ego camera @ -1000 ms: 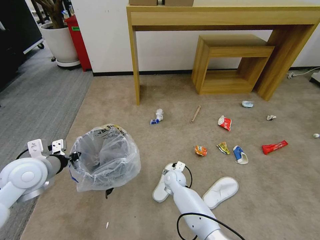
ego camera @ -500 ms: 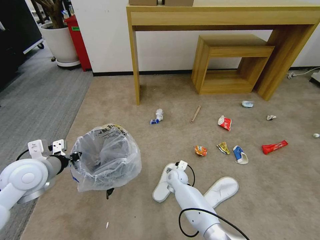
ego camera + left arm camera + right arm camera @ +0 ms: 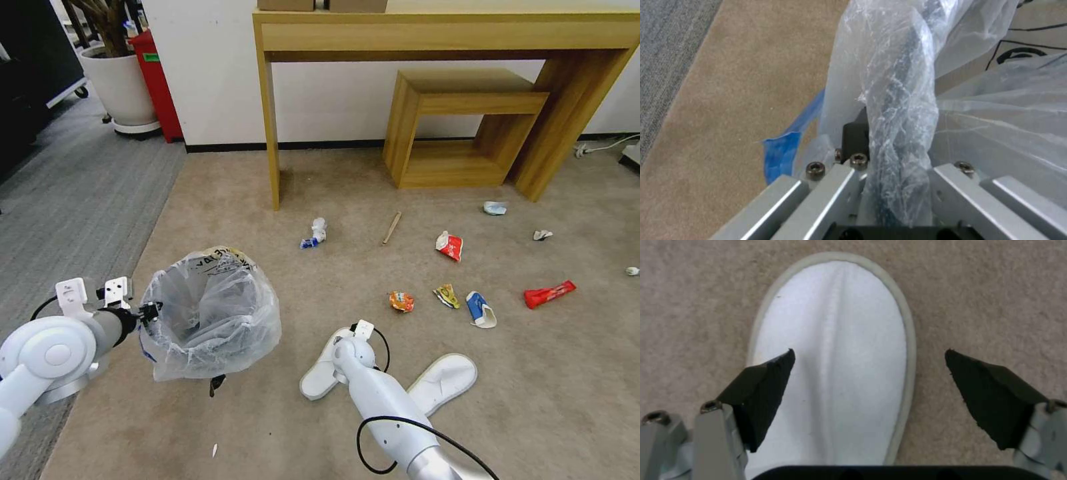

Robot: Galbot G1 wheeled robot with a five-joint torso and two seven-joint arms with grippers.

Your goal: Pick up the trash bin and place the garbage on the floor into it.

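Note:
The trash bin point(image 3: 210, 320), dark and lined with a crinkled clear bag, is held at its near-left rim by my left gripper point(image 3: 148, 312). The left wrist view shows that gripper point(image 3: 896, 186) shut on the bagged rim point(image 3: 900, 110). Garbage lies on the beige floor point(image 3: 347, 193). My right gripper point(image 3: 869, 380) hangs open just above the nearer white slipper point(image 3: 835, 340), one finger over it and one over the carpet. In the head view my right wrist point(image 3: 352, 347) covers that slipper point(image 3: 317, 380); the second slipper point(image 3: 443, 381) lies to its right.
Beyond the slippers lie an orange wrapper point(image 3: 401, 301), a yellow one point(image 3: 446, 295), a blue-white one point(image 3: 480, 310), two red ones point(image 3: 450, 245) point(image 3: 549, 293), a tissue wad point(image 3: 319, 231) and a wooden stick point(image 3: 392, 227). A wooden console table point(image 3: 267, 120) stands at the wall. Grey ribbed carpet point(image 3: 67, 200) lies left.
My right wrist has shifted slightly over the nearer slipper, and that slipper's heel has slid a little to the left. The left arm and bin have stayed in place.

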